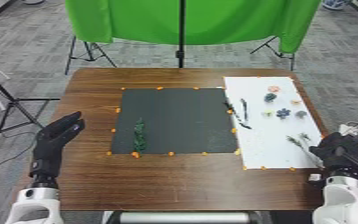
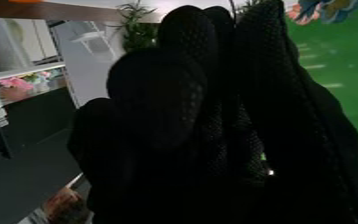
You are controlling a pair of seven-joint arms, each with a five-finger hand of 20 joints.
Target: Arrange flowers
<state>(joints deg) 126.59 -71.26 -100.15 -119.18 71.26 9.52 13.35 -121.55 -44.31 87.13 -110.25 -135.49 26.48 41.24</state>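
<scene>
In the head view, my left hand is open at the table's left side, apart from the flowers. My right hand lies at the white sheet's lower right edge, beside green sprigs whose stems run toward it. A leafy green stem rests upright on the dark board. Dark branches lie on the white sheet, with a pink flower and a blue flower farther up. In the right wrist view, my right hand has closed fingers; green leaves show past them.
Small orange markers edge the board and the sheet on the brown table. A green cloth hangs on a stand behind the table. At the right, cables and a white object are close to my right hand.
</scene>
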